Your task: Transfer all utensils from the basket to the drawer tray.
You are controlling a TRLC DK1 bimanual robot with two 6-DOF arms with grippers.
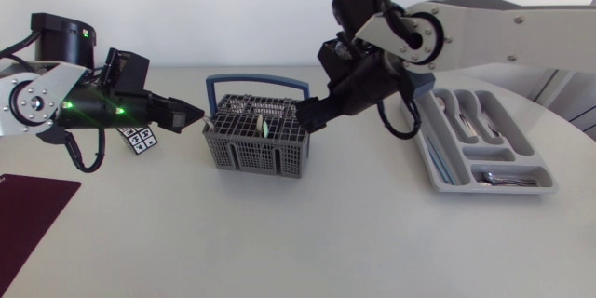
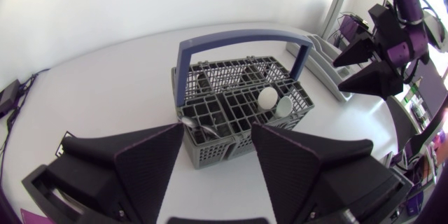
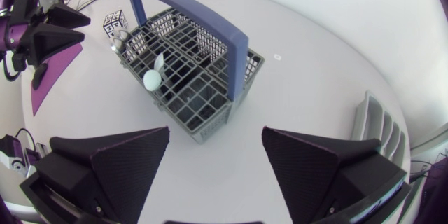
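Mostly grey mesh basket, blue handle

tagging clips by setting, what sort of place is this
Probably a robotics lab table staged for a kitchen chore: a grey cutlery basket, a drawer tray holding utensils, and a printed marker card.

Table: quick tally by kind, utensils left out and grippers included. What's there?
basket: 1
drawer tray: 1
grippers: 2, left gripper, right gripper
dark mat: 1
marker card: 1
Total: 6
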